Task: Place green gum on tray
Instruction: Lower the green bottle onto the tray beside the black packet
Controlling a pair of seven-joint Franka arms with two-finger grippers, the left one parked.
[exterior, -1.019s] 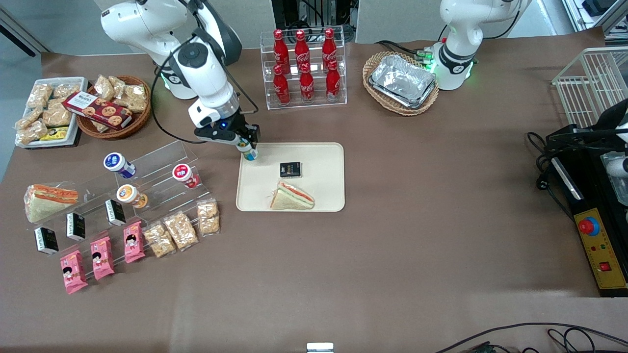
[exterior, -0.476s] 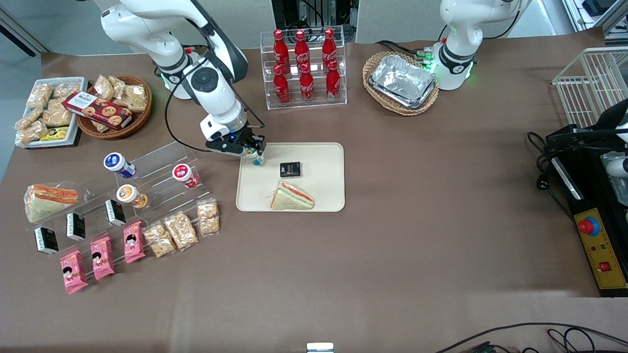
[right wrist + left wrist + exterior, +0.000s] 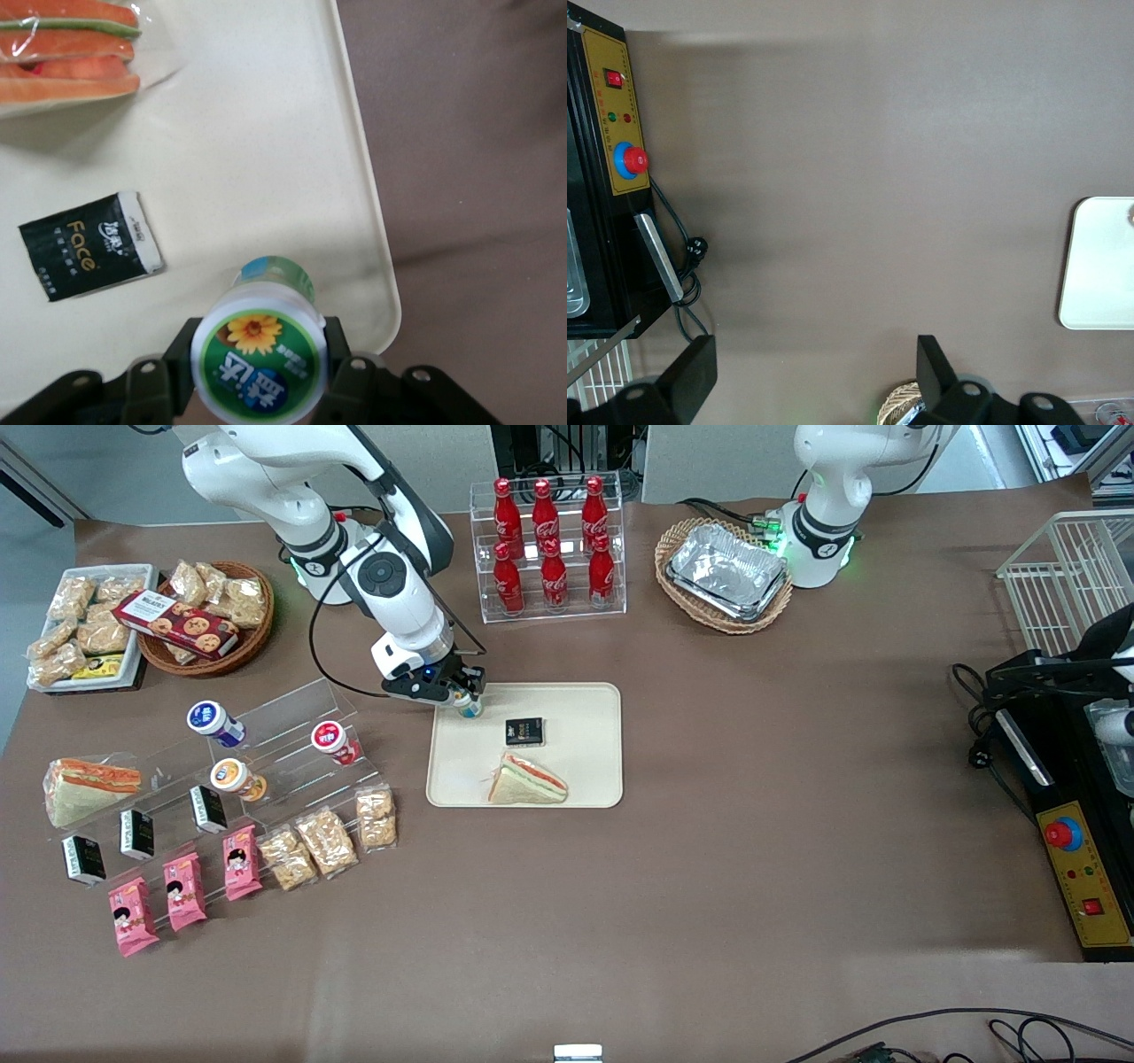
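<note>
The green gum (image 3: 259, 359), a small bottle with a white lid and a green flower label, stands upright between my gripper's fingers (image 3: 344, 365). My gripper (image 3: 461, 695) is shut on it over the beige tray (image 3: 585, 753), at the tray's corner that lies farthest from the front camera and toward the working arm's end. The bottle's teal base (image 3: 469, 709) is at or just above the tray (image 3: 266, 159) surface, close to the rim. I cannot tell whether it touches.
On the tray lie a black packet (image 3: 524, 732) (image 3: 89, 246) and a wrapped sandwich (image 3: 528, 779) (image 3: 66, 49). A clear step stand with a blue-lidded bottle (image 3: 213, 722) and a red-lidded bottle (image 3: 333, 741) is beside the tray. A cola rack (image 3: 549, 549) stands farther from the camera.
My gripper carried the green gum sideways from the tray's edge to inside its corner and came down closer to the surface. The packet and sandwich have not moved.
</note>
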